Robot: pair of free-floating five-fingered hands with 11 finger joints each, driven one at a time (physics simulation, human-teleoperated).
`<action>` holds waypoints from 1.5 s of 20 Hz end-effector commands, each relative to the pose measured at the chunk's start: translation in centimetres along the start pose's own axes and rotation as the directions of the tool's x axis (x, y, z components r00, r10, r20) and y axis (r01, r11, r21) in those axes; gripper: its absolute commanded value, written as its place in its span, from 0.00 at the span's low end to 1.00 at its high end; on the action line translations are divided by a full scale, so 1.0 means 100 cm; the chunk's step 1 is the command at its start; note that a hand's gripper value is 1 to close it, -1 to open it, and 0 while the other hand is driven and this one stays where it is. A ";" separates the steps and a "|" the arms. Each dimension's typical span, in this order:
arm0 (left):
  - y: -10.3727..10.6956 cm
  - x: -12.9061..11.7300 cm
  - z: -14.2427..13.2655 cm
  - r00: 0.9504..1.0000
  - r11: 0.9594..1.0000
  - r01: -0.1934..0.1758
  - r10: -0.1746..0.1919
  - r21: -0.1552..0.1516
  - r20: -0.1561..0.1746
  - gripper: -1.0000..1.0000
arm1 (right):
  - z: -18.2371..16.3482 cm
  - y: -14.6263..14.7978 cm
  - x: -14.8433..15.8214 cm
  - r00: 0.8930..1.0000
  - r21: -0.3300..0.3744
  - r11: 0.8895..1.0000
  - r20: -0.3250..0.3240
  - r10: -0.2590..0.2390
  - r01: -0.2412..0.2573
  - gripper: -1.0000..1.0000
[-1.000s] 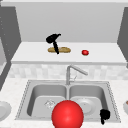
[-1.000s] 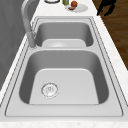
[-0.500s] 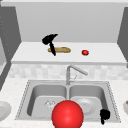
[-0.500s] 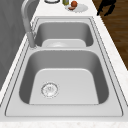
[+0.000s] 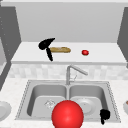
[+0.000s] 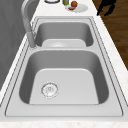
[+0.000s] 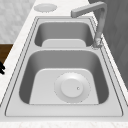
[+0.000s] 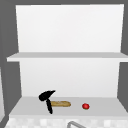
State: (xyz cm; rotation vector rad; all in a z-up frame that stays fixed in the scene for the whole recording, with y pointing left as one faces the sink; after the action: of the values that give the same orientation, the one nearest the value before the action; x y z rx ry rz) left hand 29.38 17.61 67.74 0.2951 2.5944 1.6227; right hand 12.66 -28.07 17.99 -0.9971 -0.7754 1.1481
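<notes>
Bread first: your left hand sits at the near end of the baguette on the lower shelf, with one part stretched out over the loaf's left end and another pointing down toward the shelf's front edge; you cannot tell whether it grips the loaf or just touches it. In the upper view the same hand meets the baguette at its 9 o'clock end. At 3 o'clock from the loaf, well apart, lies a small red tomato. Your right hand hangs at the front rim of the double sink, fingers curled downward, holding nothing. At its 9 o'clock is a big red ball. A white plate lies in the right basin, and the faucet stands behind the divider.
</notes>
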 end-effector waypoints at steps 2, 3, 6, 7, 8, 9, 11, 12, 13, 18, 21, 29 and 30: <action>-0.004 0.034 0.001 1.000 0.996 -0.010 0.007 -0.093 -0.026 0.00 | 0.000 0.000 0.000 1.000 0.000 1.000 0.000 0.000 0.000 0.50; -0.005 0.040 0.002 1.000 0.995 -0.010 0.007 -0.098 -0.029 0.00 | 0.000 0.000 0.000 1.000 0.000 1.000 0.000 0.000 0.000 0.50; -0.011 0.056 0.005 0.999 0.992 -0.013 0.008 -0.127 -0.040 0.00 | 0.000 0.000 0.000 1.000 0.000 1.000 0.000 0.000 0.000 0.50; -0.015 0.058 0.007 0.999 0.990 -0.013 0.006 -0.141 -0.050 0.00 | 0.000 0.000 0.000 1.000 0.000 1.000 0.000 0.000 0.000 0.50; -0.017 0.062 0.008 0.998 0.988 -0.014 0.005 -0.153 -0.056 0.00 | 0.000 0.000 0.000 1.000 0.000 1.000 0.000 0.000 0.000 0.50; -0.021 0.065 0.010 0.998 0.986 -0.016 0.006 -0.168 -0.061 0.00 | 0.000 0.000 0.000 1.000 0.000 1.000 0.000 0.000 0.000 0.50; -0.027 0.069 0.014 0.998 0.980 -0.012 -0.001 -0.199 -0.066 0.00 | 0.000 0.000 0.000 1.000 0.000 1.000 0.000 0.000 0.000 0.50; -0.030 0.073 0.015 0.998 0.977 -0.015 0.000 -0.213 -0.070 0.00 | 0.000 0.000 0.000 1.000 0.000 1.000 0.000 0.000 0.000 0.50; -0.033 0.074 0.017 0.997 0.974 -0.018 0.000 -0.226 -0.079 0.00 | 0.000 0.000 0.000 1.000 0.000 1.000 0.000 0.000 0.000 0.50; -0.048 0.075 0.027 0.992 0.957 -0.033 -0.002 -0.289 -0.123 0.00 | 0.000 0.000 0.000 1.000 0.000 1.000 0.000 0.000 0.000 0.50; -0.056 0.077 0.033 0.989 0.945 -0.041 -0.008 -0.324 -0.147 0.00 | 0.000 0.000 0.000 1.000 0.000 1.000 0.000 0.000 0.000 0.50; -0.081 0.111 0.052 0.992 0.914 -0.023 -0.029 -0.406 -0.122 0.00 | 0.000 0.000 0.000 1.000 0.000 1.000 0.000 0.000 0.000 0.50; -0.085 0.118 0.055 0.993 0.915 -0.021 -0.029 -0.402 -0.118 0.00 | 0.000 0.000 0.000 1.000 0.000 1.000 0.000 0.000 0.000 0.50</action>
State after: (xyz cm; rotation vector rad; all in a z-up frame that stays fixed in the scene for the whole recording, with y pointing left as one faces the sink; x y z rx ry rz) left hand 19.51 20.55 59.39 0.2240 2.3459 2.1029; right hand 12.66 -28.07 17.99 -0.9971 -0.7754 1.1481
